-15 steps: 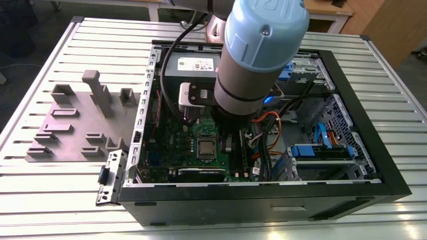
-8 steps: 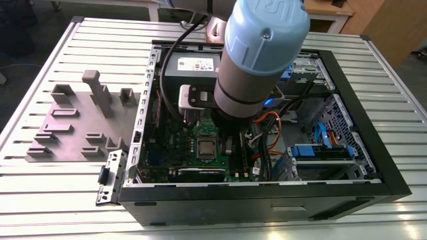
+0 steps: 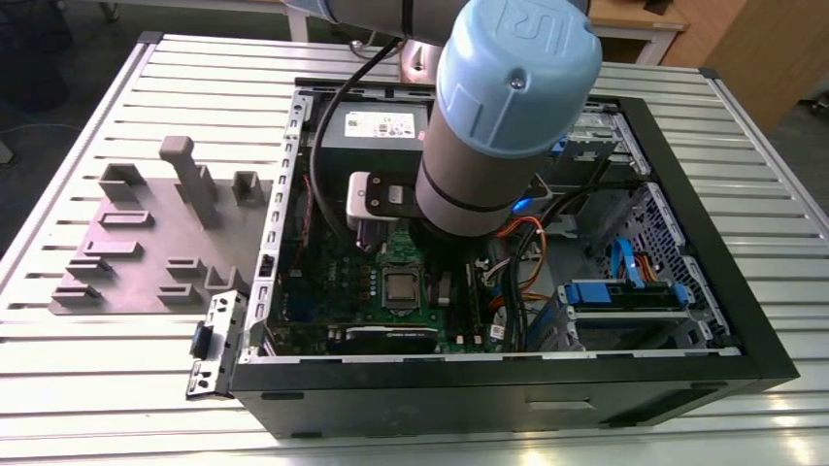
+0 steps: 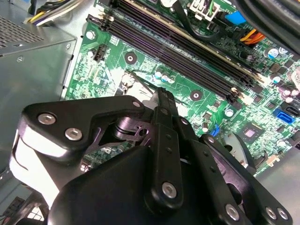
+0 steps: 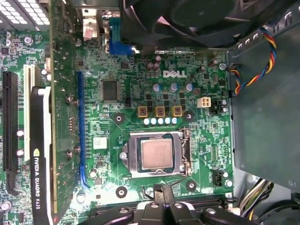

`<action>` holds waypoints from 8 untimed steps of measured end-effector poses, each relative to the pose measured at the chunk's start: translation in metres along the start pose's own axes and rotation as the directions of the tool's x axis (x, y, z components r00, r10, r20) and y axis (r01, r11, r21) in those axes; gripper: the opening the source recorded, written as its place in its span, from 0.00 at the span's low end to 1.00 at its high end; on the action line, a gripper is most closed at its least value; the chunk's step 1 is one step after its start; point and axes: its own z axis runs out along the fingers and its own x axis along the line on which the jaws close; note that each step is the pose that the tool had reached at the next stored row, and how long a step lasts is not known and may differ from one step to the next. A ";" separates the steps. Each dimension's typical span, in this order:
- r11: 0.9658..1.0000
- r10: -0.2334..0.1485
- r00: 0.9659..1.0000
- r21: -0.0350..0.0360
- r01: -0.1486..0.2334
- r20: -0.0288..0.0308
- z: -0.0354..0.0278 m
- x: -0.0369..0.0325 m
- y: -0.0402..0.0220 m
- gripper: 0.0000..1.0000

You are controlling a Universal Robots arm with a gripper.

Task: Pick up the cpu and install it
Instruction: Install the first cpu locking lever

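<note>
Black-linked gripper (image 4: 159, 101) hangs over the green motherboard (image 5: 197, 70); its jaws are closed. Small silvery square cpu (image 5: 157, 153) sits inside its socket frame (image 5: 183, 152); judging so, centre squarely above

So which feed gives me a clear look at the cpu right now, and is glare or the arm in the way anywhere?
First wrist view: the cpu is evenly lit and sharp in its socket frame, no glare. Exterior view: the arm blocks much of the motherboard, the cpu is tiny, and bright reflections streak the table. Second wrist view: the dark claw linkage covers the foreground.
</note>
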 end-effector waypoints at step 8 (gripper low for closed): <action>1.000 0.000 1.000 0.000 0.000 0.000 0.0017 0.0033 -0.0002 0.11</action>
